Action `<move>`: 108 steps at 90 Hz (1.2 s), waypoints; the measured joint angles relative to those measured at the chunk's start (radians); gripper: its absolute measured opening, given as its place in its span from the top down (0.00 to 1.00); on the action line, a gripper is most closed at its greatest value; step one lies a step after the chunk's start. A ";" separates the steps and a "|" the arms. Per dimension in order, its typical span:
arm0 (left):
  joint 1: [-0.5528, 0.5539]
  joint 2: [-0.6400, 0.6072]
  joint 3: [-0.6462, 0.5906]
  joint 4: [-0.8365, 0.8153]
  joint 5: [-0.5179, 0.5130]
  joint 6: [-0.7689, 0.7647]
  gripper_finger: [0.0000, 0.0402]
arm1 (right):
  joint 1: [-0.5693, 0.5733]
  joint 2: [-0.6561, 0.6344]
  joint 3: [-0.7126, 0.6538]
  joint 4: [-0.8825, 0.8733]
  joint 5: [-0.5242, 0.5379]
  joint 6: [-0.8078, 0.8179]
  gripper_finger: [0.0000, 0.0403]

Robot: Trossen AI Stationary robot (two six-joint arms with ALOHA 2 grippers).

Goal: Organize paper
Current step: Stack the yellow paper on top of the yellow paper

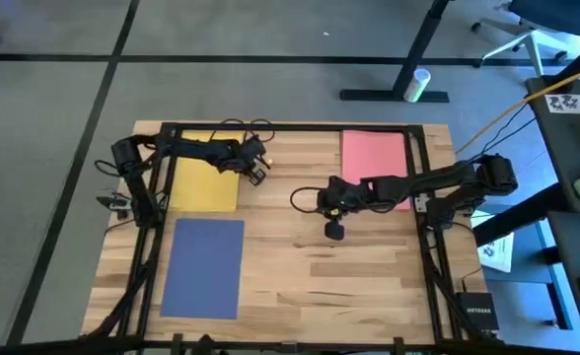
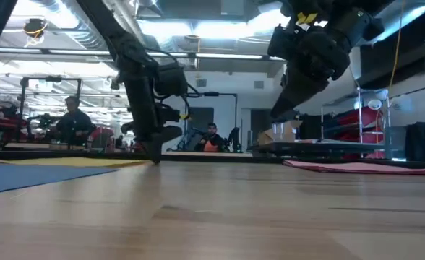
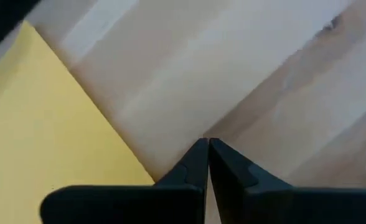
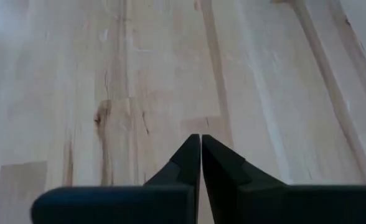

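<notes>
Three sheets of paper lie flat on the wooden table. A yellow sheet [image 1: 203, 170] is at the far left, a pink sheet [image 1: 374, 163] at the far right, and a navy blue sheet [image 1: 204, 266] at the near left. My left gripper [image 1: 258, 176] is shut and stands low just off the yellow sheet's right edge [image 3: 102, 118], its tips [image 3: 206, 143] over bare wood. My right gripper [image 1: 334, 229] is shut and hangs above bare wood in the middle of the table, well clear of it in the low view [image 2: 283, 110]. My left gripper points down with its shut fingertips [image 2: 155, 156] right at the tabletop beside the yellow sheet's right edge. I cannot tell whether they touch the wood or the sheet.
A dark frame rail [image 1: 290, 128] runs around the table's edges. A white printed sheet [image 1: 497, 252] lies off the table to the right, and a black box sits on the table's near right edge, outside the rail. Bare wood spans the middle and the near right [image 1: 369, 286].
</notes>
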 joint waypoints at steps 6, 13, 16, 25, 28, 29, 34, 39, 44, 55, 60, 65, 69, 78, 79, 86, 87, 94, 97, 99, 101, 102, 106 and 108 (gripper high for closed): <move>0.008 0.000 0.000 0.007 0.001 -0.026 1.00 | 0.000 0.000 0.000 -0.001 0.000 0.000 0.99; 0.016 0.001 0.000 0.011 -0.002 -0.054 1.00 | 0.000 0.000 0.000 -0.002 0.000 0.000 0.99; 0.020 0.001 0.000 0.012 -0.003 -0.065 1.00 | 0.000 0.000 0.000 -0.002 0.000 0.000 0.99; 0.023 0.002 -0.001 0.013 -0.019 -0.081 1.00 | 0.000 0.000 0.000 -0.008 0.000 0.000 0.99; 0.023 0.002 -0.001 0.012 -0.023 -0.083 1.00 | 0.000 0.000 0.000 -0.007 0.000 0.000 0.99; 0.023 0.002 -0.001 0.012 -0.024 -0.084 1.00 | 0.000 0.000 0.000 -0.008 0.000 0.000 0.99; 0.023 0.002 -0.001 0.009 -0.028 -0.094 1.00 | 0.001 0.000 0.000 -0.010 0.000 0.000 0.99; 0.023 0.002 -0.001 0.003 -0.032 -0.104 1.00 | 0.001 0.000 0.000 -0.015 0.000 0.001 0.99; 0.023 0.002 -0.001 -0.004 -0.034 -0.106 1.00 | 0.001 0.000 0.000 -0.018 0.000 0.001 0.99; 0.023 0.002 -0.001 -0.016 -0.038 -0.115 1.00 | 0.001 0.000 0.000 -0.020 0.000 0.001 0.99; 0.023 0.002 -0.001 -0.022 -0.046 -0.121 1.00 | 0.001 0.000 0.000 -0.021 0.000 0.001 0.99; 0.023 -0.002 -0.001 -0.042 -0.067 -0.126 1.00 | 0.001 0.000 0.000 -0.022 0.000 0.001 0.99; 0.023 -0.005 -0.002 -0.059 -0.083 -0.129 1.00 | 0.001 0.000 0.000 -0.024 0.000 0.001 0.99; 0.027 -0.010 -0.003 -0.077 -0.095 -0.135 1.00 | 0.001 0.000 0.000 -0.027 0.000 0.001 0.99; 0.028 -0.010 -0.003 -0.077 -0.095 -0.135 1.00 | 0.001 0.000 0.000 -0.027 0.000 0.001 0.99; 0.030 -0.011 -0.003 -0.083 -0.095 -0.149 1.00 | 0.001 0.000 0.000 -0.028 0.000 0.001 0.99; 0.030 -0.011 -0.003 -0.084 -0.095 -0.151 1.00 | 0.001 0.000 0.000 -0.028 0.000 0.001 0.99; 0.030 -0.011 -0.003 -0.086 -0.095 -0.151 1.00 | 0.001 0.000 0.000 -0.028 0.000 0.001 0.99; 0.029 -0.011 -0.003 -0.086 -0.095 -0.148 1.00 | 0.001 0.000 0.000 -0.028 0.000 0.001 0.99; 0.028 -0.011 -0.003 -0.086 -0.095 -0.147 1.00 | 0.001 0.000 0.000 -0.029 0.000 0.001 0.99; 0.027 -0.011 -0.003 -0.085 -0.095 -0.146 1.00 | 0.001 0.000 0.000 -0.028 0.000 0.001 0.99; 0.026 -0.011 -0.003 -0.085 -0.095 -0.146 1.00 | 0.001 0.000 0.000 -0.028 0.000 0.001 0.99; 0.026 -0.011 -0.003 -0.084 -0.095 -0.146 1.00 | 0.001 0.000 0.000 -0.029 0.000 0.001 0.99; 0.025 -0.011 -0.003 -0.084 -0.095 -0.146 1.00 | 0.001 0.000 0.000 -0.029 0.000 0.001 0.99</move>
